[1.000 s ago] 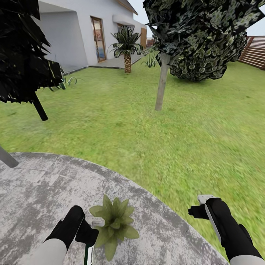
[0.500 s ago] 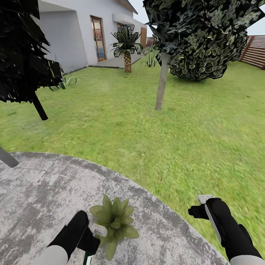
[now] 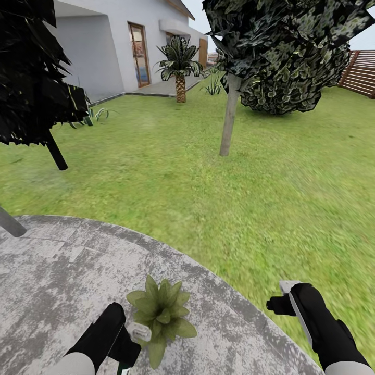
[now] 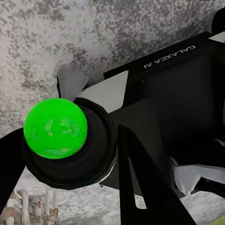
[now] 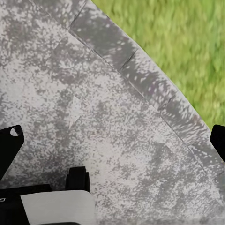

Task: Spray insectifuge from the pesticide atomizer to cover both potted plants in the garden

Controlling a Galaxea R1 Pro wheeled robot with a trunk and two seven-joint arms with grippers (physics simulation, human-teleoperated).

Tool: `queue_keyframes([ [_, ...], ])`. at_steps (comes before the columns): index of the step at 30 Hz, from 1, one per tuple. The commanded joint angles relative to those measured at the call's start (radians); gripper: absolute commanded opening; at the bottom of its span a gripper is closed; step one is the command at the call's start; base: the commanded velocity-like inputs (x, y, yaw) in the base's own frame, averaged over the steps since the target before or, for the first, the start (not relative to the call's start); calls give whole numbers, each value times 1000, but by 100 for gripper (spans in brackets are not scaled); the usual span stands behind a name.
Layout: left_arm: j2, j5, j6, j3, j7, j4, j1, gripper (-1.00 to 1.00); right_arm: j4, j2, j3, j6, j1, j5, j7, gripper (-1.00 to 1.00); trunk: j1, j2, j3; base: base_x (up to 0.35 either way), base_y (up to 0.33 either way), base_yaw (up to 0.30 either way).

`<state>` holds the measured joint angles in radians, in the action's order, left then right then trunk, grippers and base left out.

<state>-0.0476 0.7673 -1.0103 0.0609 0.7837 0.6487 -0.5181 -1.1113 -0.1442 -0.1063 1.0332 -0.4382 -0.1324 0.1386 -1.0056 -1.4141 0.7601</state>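
One potted plant [image 3: 162,317] at my 12; I'm holding pesticide atomizer [image 4: 70,138] pinched in left claw [image 3: 127,341], spraying it; right claw [image 3: 284,302] spread. Second plant needs finding next.

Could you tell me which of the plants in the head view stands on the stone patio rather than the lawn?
The small potted plant, beside the left tool; the palm and trees stand in grass.

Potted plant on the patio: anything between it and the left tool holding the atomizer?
Nothing visible. The left tool holds the pesticide atomizer right beside the potted plant on the stone patio, with no object showing between them.
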Motion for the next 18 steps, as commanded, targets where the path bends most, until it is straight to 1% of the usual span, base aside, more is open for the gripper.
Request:
queue_keyframes([
  [1,-1,10,-4,6,9,3,-2,-100,-1,0,-1,4,0,-10,10,100,0,0,1,0,0,0],
  [3,-2,10,-4,7,-2,7,-7,-100,-1,0,-1,4,0,-11,10,100,0,0,1,0,0,0],
  [4,-3,10,-4,7,-16,8,-8,-100,-1,0,-1,4,0,-11,10,100,0,0,1,0,0,0],
  [5,-4,10,-4,8,-46,10,-9,-100,-1,0,-1,4,0,-11,10,100,0,0,1,0,0,0],
  [6,-4,10,-4,8,-64,10,-9,-100,-1,0,-1,4,0,-11,10,100,0,0,1,0,0,0],
  [8,-4,10,-4,8,-86,11,-11,-100,-1,0,-1,4,0,-12,10,100,0,0,1,0,0,0],
  [11,-6,10,-4,9,-95,11,-23,-100,-1,0,-1,4,0,-12,10,100,0,0,1,0,0,0],
  [14,-6,10,-5,10,-96,11,-54,-100,-1,0,-1,4,0,-12,10,100,0,0,1,0,0,0],
  [18,-7,10,-5,11,-96,11,-77,-100,-1,0,-1,4,0,-12,10,100,0,0,1,0,0,0],
])
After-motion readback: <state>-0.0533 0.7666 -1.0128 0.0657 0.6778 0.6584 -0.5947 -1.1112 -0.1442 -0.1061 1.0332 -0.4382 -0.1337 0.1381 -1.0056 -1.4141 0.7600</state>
